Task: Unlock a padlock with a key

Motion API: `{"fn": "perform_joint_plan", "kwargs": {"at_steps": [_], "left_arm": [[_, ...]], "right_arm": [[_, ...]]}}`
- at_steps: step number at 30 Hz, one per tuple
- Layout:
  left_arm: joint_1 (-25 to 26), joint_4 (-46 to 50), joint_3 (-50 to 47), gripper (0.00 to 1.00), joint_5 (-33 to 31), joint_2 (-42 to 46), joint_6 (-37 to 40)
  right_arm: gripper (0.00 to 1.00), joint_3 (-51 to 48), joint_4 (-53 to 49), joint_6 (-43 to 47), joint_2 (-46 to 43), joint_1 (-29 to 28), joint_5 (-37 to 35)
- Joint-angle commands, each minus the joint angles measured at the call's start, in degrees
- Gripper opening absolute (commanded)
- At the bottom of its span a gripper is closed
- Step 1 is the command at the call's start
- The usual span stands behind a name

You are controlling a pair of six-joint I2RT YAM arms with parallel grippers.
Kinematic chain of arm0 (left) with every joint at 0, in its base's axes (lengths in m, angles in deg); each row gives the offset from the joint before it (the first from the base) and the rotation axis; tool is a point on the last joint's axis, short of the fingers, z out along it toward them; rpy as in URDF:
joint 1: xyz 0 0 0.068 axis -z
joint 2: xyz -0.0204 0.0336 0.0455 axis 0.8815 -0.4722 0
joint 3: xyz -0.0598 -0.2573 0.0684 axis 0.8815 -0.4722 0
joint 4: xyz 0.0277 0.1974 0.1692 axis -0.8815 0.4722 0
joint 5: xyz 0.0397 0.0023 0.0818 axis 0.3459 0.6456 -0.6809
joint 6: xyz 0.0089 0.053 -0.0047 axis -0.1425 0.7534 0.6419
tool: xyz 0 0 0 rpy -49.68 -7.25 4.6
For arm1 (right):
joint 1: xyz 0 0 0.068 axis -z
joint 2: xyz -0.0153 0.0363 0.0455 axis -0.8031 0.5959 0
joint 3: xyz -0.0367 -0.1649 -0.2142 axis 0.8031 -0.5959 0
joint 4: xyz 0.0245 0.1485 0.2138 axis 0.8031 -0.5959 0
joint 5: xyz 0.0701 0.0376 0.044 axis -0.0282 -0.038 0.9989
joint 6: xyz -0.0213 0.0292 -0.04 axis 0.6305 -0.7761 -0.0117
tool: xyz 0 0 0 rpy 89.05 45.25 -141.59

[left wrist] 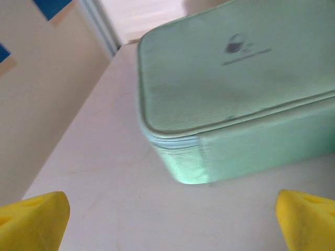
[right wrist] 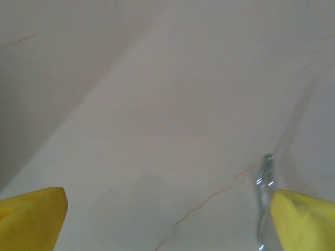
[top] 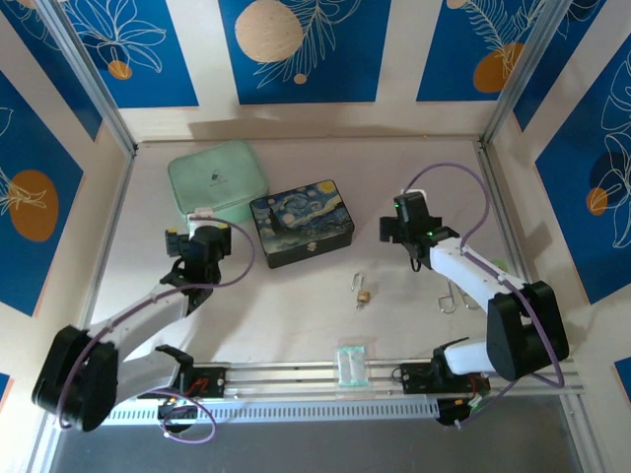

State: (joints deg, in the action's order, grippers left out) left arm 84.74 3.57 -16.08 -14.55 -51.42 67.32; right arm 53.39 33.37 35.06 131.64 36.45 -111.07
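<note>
The padlock (top: 363, 294), a tiny brass body with a thin silver shackle, lies on the table in the middle, in front of the painted box. My right gripper (top: 404, 230) (right wrist: 167, 219) hovers to the right of that box and behind the padlock; it is open, with bare table between its yellow fingers. A thin silvery metal strip (right wrist: 263, 201), which looks like the key, stands against the inner side of its right finger (right wrist: 303, 222). My left gripper (top: 192, 232) (left wrist: 170, 225) is open and empty, right in front of the mint-green case.
A mint-green case (top: 217, 177) (left wrist: 230, 104) sits at the back left, and a dark starry-night painted box (top: 302, 223) beside it. Thin silvery wire loops (top: 450, 299) lie by the right arm. A clear plastic packet (top: 352, 364) rests on the front rail. Patterned walls enclose the table.
</note>
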Motion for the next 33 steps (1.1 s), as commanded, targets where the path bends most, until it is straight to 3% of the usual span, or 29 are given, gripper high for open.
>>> {"fn": "perform_joint_plan", "kwargs": {"at_steps": [1, 3, 7, 8, 9, 11, 12, 14, 16, 17, 18, 19, 21, 23, 33], "left_arm": [[-1.98, -18.98, -2.70, 1.00, 0.18, -4.10, 8.80], [-4.42, -28.23, -5.00, 1.00, 2.37, -9.04, 11.36], [-8.80, -34.61, -5.92, 1.00, 6.25, -15.90, 10.02], [-10.12, -35.62, -6.16, 1.00, 9.06, -16.53, 8.60], [-12.93, -36.11, -6.46, 1.00, 14.28, -17.30, 5.93], [-17.72, -35.81, -6.13, 1.00, 22.04, -18.46, 2.89], [-18.29, -32.12, -5.60, 1.00, 23.65, -17.49, 1.95], [-18.26, -36.32, -6.77, 1.00, 26.45, -18.54, 3.49], [-18.26, -38.85, -7.86, 1.00, 31.04, -19.82, 4.69], [-18.30, -45.03, -8.71, 1.00, 32.08, -23.78, 5.49], [-18.35, -47.28, -9.11, 1.00, 32.32, -24.22, 5.79], [-18.37, -41.23, -8.41, 1.00, 32.31, -21.74, 4.94], [-18.30, -43.59, -7.52, 1.00, 31.30, -24.00, 5.52], [-18.26, -39.54, -6.80, 1.00, 31.67, -22.72, 5.03], [-18.06, -41.41, -7.10, 1.00, 31.38, -23.32, 5.73]], "right_arm": [[0.99, -8.68, 25.14, 11.00, -0.68, 1.48, 0.08], [0.99, -11.82, 32.92, 12.60, -0.09, 3.17, 1.89], [0.99, -15.65, 40.39, 6.47, 1.94, 9.66, 12.43], [0.98, -16.54, 43.86, 5.57, 3.17, 10.85, 12.53], [0.98, -15.31, 40.58, 4.39, 3.01, 11.95, 12.91], [0.95, -16.60, 44.53, 4.86, 3.95, 14.51, 18.96], [0.96, -18.62, 49.58, 3.96, 5.78, 15.26, 18.70], [0.90, -21.49, 58.82, 3.72, 9.84, 16.57, 22.62], [0.94, -20.01, 55.56, 4.68, 9.60, 15.18, 20.40], [0.95, -20.50, 56.45, 4.73, 9.75, 15.45, 20.97], [0.96, -20.62, 57.53, 4.82, 10.18, 15.33, 20.86], [0.98, -20.18, 55.62, 4.80, 9.62, 15.14, 20.40], [0.99, -20.43, 56.81, 4.98, 9.93, 14.96, 19.92], [0.99, -20.47, 56.80, 5.01, 9.85, 14.97, 20.06], [0.99, -20.49, 56.50, 5.02, 9.77, 14.95, 20.04]]}}
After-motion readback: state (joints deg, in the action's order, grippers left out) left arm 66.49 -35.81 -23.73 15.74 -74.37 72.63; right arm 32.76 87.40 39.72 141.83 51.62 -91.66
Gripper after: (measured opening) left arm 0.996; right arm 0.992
